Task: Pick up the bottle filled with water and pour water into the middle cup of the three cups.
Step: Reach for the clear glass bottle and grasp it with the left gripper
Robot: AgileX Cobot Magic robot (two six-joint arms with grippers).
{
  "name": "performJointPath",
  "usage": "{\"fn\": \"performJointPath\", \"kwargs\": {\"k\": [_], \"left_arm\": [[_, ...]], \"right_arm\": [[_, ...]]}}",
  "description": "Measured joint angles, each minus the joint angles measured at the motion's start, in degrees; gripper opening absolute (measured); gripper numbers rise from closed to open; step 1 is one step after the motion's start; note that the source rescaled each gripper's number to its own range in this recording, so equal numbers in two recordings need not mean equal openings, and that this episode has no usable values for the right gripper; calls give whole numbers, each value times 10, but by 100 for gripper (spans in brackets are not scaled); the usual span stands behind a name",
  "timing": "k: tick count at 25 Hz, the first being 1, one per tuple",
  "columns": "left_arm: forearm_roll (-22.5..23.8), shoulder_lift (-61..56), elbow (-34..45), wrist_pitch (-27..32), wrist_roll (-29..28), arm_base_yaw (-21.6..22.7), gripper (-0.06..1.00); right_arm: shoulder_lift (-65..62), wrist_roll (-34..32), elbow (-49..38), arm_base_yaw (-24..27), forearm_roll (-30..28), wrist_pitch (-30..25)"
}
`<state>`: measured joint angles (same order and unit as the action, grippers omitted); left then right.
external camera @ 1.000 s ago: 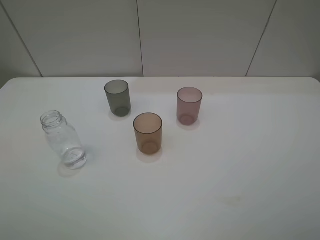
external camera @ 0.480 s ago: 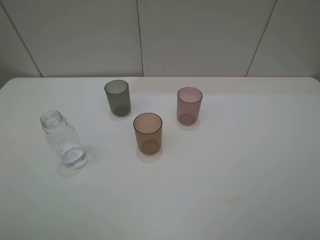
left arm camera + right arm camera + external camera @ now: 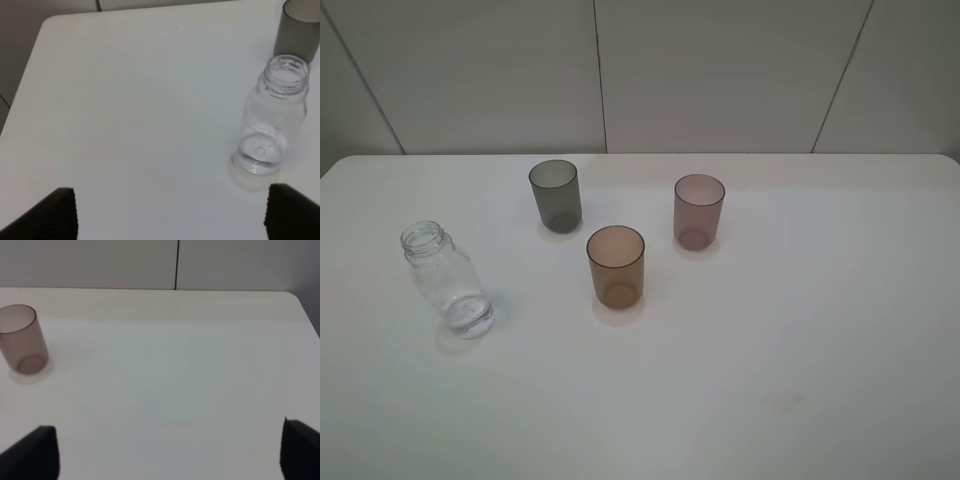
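Note:
The clear bottle [image 3: 445, 280] stands upright on the left of the white table, uncapped, with a little water in its bottom. The three cups stand apart: dark grey [image 3: 555, 196] at the back, the amber-brown middle cup [image 3: 616, 266] nearest the front, pinkish-mauve [image 3: 699, 211] to the right. Neither arm shows in the exterior high view. In the left wrist view my left gripper [image 3: 172, 212] is open and empty, short of the bottle [image 3: 270, 125], which stands off to one side of its gap with the grey cup [image 3: 297, 32] behind. My right gripper [image 3: 167, 452] is open and empty, well back from the pink cup [image 3: 22, 346].
The white table [image 3: 770, 330] ends at a pale panelled wall [image 3: 720, 70] behind the cups. Its rounded corners show at the far left and far right. Nothing but the bottle and cups stands on it.

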<state>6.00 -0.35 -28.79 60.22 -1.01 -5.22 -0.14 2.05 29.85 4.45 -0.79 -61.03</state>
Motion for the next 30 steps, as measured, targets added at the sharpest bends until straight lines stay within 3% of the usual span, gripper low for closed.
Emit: {"fn": "performJointPath", "kwargs": {"k": [18, 24, 30], "left_arm": [[-20, 18, -9, 2, 3, -12, 83], [-51, 195, -63, -46, 10, -12, 83], [-153, 400, -82, -68, 46, -12, 83]], "right_arm": [[0, 0, 0, 0, 0, 0], [0, 0, 0, 0, 0, 0], [0, 0, 0, 0, 0, 0]]}}
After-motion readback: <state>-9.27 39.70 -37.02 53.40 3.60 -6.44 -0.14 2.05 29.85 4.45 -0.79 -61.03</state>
